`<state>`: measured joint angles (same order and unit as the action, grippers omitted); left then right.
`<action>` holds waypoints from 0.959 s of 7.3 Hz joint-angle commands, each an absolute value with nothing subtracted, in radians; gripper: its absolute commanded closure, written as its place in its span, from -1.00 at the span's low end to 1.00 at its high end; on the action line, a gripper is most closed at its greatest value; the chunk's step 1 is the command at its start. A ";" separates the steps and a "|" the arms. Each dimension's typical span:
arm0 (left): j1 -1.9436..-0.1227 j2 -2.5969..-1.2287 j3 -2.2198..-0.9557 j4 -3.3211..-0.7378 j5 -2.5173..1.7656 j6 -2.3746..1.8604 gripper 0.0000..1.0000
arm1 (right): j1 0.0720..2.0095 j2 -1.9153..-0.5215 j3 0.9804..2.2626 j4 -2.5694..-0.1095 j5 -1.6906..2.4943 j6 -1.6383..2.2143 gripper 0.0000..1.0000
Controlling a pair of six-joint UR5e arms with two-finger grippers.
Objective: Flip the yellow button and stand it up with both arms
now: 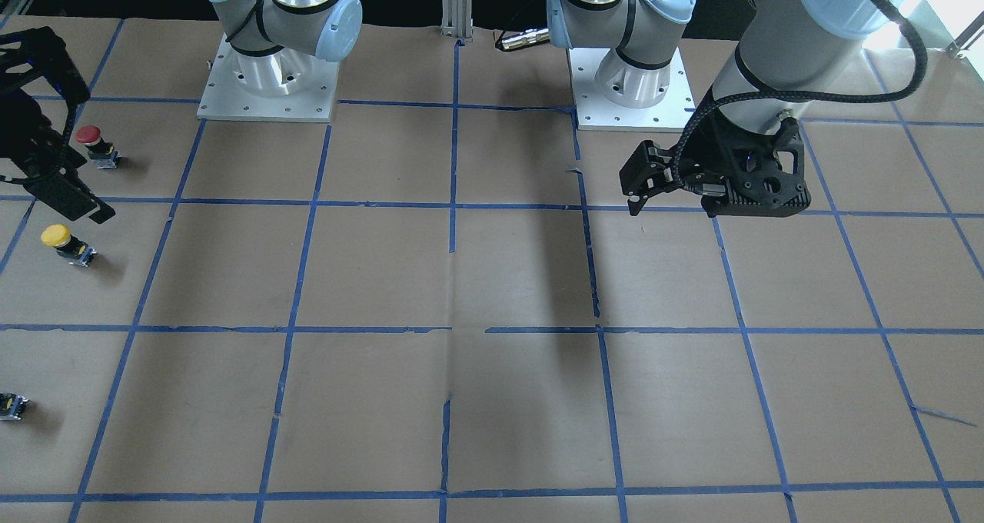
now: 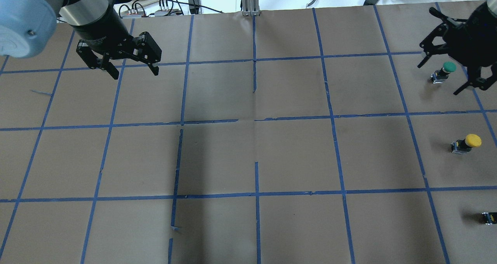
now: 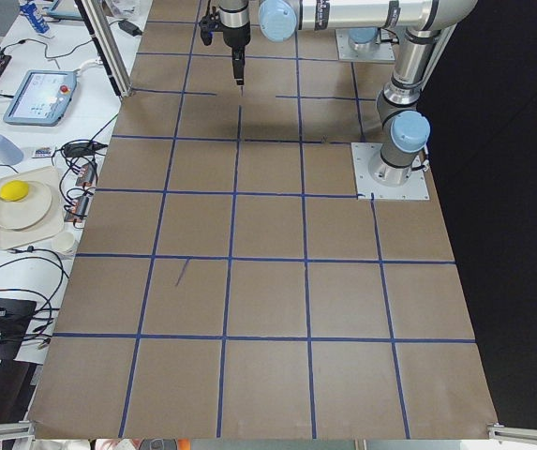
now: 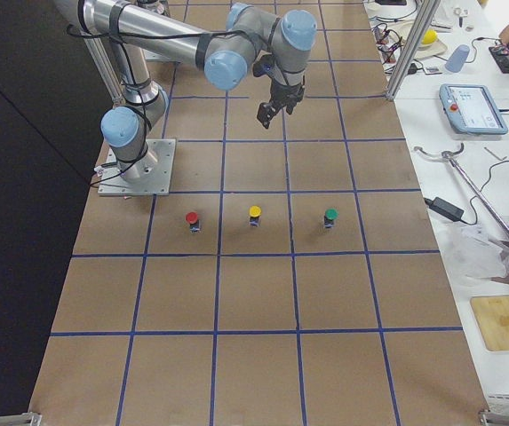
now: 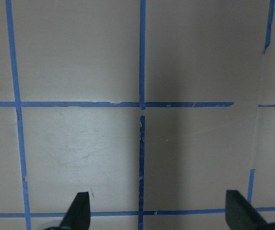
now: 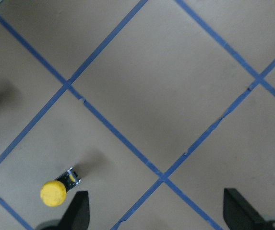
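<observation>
Gridded tabletop (image 2: 248, 159): right claw (image 6: 159, 215) wide, yellow button (image 6: 54, 192) just outside one finger (image 6: 79, 213), best centred first; left claw (image 2: 136, 74) wide.

I see two arms built of silver-grey tubes, the left arm (image 1: 769, 61) and the right arm (image 1: 254, 27), with round light-blue caps (image 1: 344, 17) on the joints. Each stands on a square metal base plate (image 1: 223, 111) with small screw holes. A black braided cable (image 1: 915, 54) follows the left arm. The left gripper (image 1: 635, 191) and right gripper (image 6: 159, 211) are black.
</observation>
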<state>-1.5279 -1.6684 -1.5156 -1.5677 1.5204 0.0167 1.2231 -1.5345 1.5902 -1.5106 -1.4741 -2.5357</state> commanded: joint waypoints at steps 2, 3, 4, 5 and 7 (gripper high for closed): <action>-1.526 -1.669 -1.516 -1.568 1.523 0.015 -0.99 | 1.376 -1.539 1.490 -1.456 -1.448 -1.957 -0.98; -1.526 -1.669 -1.514 -1.566 1.523 0.017 -0.99 | 1.426 -1.536 1.467 -1.459 -1.445 -1.693 -0.98; -1.526 -1.672 -1.516 -1.554 1.520 0.028 -0.99 | 1.457 -1.534 1.459 -1.469 -1.433 -1.496 -0.98; -1.526 -1.671 -1.516 -1.552 1.511 0.029 -0.99 | 1.462 -1.534 1.445 -1.471 -1.404 -1.321 -0.98; -1.526 -1.672 -1.517 -1.552 1.511 0.029 -0.99 | 1.468 -1.549 1.434 -1.465 -1.405 -1.006 -0.99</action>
<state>-1.5263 -1.6711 -1.5160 -1.5532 1.5122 0.0284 1.4609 -1.5395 1.4420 -1.4678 -1.4089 -1.2106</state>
